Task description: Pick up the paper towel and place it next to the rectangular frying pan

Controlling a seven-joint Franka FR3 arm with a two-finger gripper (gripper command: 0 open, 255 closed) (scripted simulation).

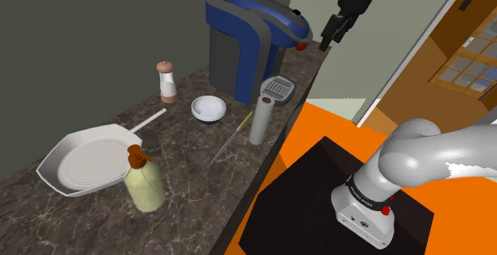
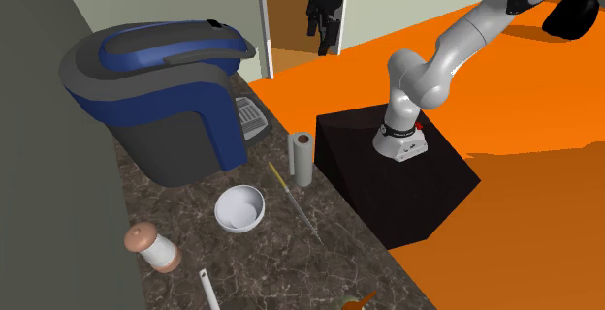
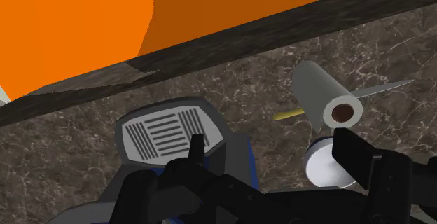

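Coffee machine (image 1: 247,42), upper centre of shoulder view: bulky, close below my gripper (image 1: 329,34), jaws wide, empty; descent could clip it. White frying pan (image 1: 84,164), lower left: long carry. Paper towel (image 1: 260,120), centre, upright at counter (image 1: 191,213) edge: off-centre approach could knock it off.

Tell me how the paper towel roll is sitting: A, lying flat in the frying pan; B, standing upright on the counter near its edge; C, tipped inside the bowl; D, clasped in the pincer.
B: the paper towel roll stands upright on the counter by its edge, beside the bowl without touching it, while the open pincer hangs well above.
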